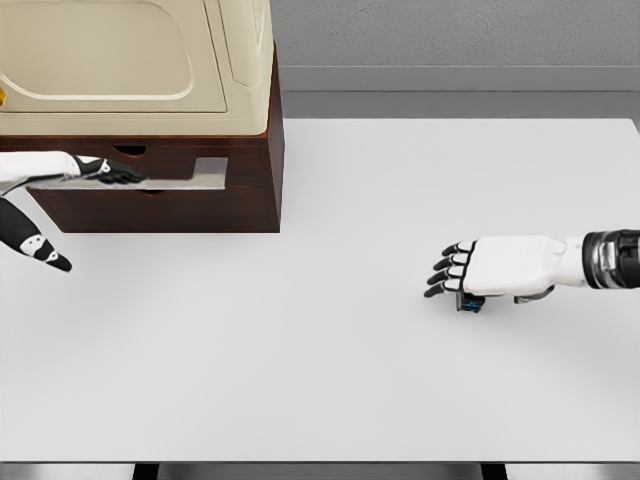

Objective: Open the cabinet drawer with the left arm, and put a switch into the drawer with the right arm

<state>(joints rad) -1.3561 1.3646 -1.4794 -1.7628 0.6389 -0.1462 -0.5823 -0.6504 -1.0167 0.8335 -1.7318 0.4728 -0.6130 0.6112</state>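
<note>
A dark brown cabinet (250,170) with a cream top stands at the table's far left. Its upper drawer (190,176) is shut, with a grey handle on its front. My left hand (112,171) reaches in from the left edge, with its dark fingers at the drawer's handle. A small dark and blue switch (470,304) lies on the table at the right, mostly hidden under my right hand (452,270). That hand hovers palm down just over the switch. Its fingers are stretched out toward the left and hold nothing.
The white table (320,380) runs wide between the cabinet and the right hand. A second drawer (150,208) sits closed below the upper one. Part of my left arm (40,250) hangs low in front of the cabinet. A grey wall lies behind.
</note>
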